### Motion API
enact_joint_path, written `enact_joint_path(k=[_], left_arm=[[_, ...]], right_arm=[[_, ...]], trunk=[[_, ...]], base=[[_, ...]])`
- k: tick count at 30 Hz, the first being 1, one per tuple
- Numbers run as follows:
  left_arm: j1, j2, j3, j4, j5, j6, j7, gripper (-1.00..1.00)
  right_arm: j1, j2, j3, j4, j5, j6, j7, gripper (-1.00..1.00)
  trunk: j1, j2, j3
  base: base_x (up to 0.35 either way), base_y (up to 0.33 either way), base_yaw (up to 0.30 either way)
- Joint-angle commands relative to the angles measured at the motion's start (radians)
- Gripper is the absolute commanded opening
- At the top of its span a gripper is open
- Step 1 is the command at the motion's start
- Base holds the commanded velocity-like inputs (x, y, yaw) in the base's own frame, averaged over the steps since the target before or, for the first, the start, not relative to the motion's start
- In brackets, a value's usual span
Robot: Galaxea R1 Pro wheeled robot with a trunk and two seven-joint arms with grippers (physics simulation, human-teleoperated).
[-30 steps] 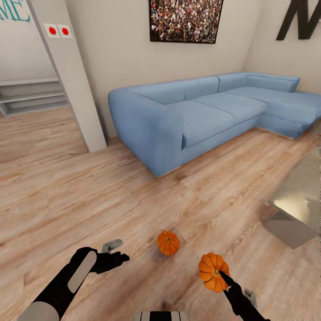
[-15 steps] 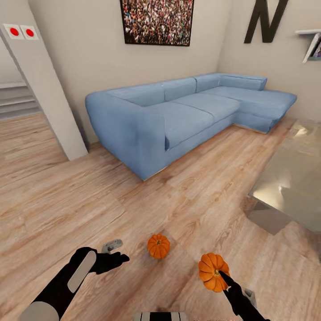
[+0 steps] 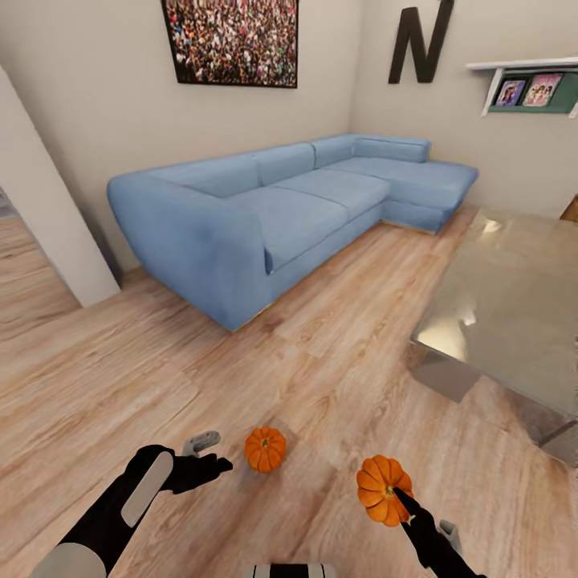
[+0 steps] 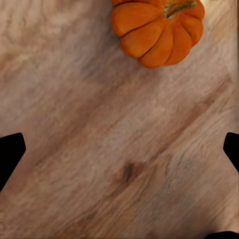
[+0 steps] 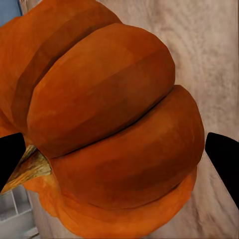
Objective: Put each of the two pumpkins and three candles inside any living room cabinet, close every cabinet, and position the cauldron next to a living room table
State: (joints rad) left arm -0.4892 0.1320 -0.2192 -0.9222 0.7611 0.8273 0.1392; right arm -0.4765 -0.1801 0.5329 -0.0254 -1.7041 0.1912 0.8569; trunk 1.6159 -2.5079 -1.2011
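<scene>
- Holding one pumpkin (image 3: 383,489) in the right gripper (image 3: 399,499): in the right wrist view the fingertips (image 5: 225,162) sit on either side of the ribbed body, pinching it, with the stem off to one side rather than pointing up.
- We note the left gripper (image 3: 215,457) hovers low over the wood floor (image 3: 120,361), jaws spread and empty; in its wrist view both fingertips (image 4: 11,152) stand wide apart with bare planks between them.
- The second pumpkin (image 3: 265,449) rests upright on the floor, just beside the left gripper on its inner side and slightly ahead of it. We judge the left arm clearly the nearer one.
- Being round, this pumpkin offers no long axis; the stem points up, so we judge a sideways closure across the ribs would serve.
- In the left wrist view that pumpkin (image 4: 158,29) lies off the gap's centre line, so we judge a shift toward it is needed before closing.
- Farther off: the glass coffee table (image 3: 514,305) at right, the blue sectional sofa (image 3: 273,209) beyond. No cabinet in sight.
</scene>
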Motion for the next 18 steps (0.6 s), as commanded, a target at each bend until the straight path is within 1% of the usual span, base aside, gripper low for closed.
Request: enact_joint_path(k=[1,4,9,15,18], left_arm=[[0.000,0.001,-0.004,-0.001,0.011,0.001,0.010,1.00],[0.000,0.001,-0.004,-0.001,0.010,0.001,0.010,1.00],[0.000,0.001,-0.003,-0.001,0.010,0.001,0.010,1.00],[0.000,0.001,-0.003,-0.001,0.010,0.001,0.010,1.00],[0.000,0.002,-0.002,-0.001,0.011,0.001,0.010,1.00]], right_arm=[[-0.001,0.000,0.004,0.001,-0.011,0.010,0.004,-1.00],[-0.001,-0.001,0.004,0.001,-0.011,0.009,0.007,-1.00],[-0.001,-0.001,0.004,0.001,-0.011,0.006,0.008,-1.00],[-0.001,-0.002,0.003,0.001,-0.011,0.010,0.003,-1.00],[-0.001,-0.003,0.000,0.002,-0.012,0.011,0.003,-1.00]], trunk=[[0.000,0.000,0.000],[0.000,0.000,0.002],[0.000,0.000,0.006],[0.000,0.000,0.006],[0.000,0.000,0.006]], base=[[0.106,0.245,-0.276],[0.105,0.180,-0.276],[0.031,0.046,-0.249],[0.003,0.006,-0.046],[0.000,0.122,-0.004]])
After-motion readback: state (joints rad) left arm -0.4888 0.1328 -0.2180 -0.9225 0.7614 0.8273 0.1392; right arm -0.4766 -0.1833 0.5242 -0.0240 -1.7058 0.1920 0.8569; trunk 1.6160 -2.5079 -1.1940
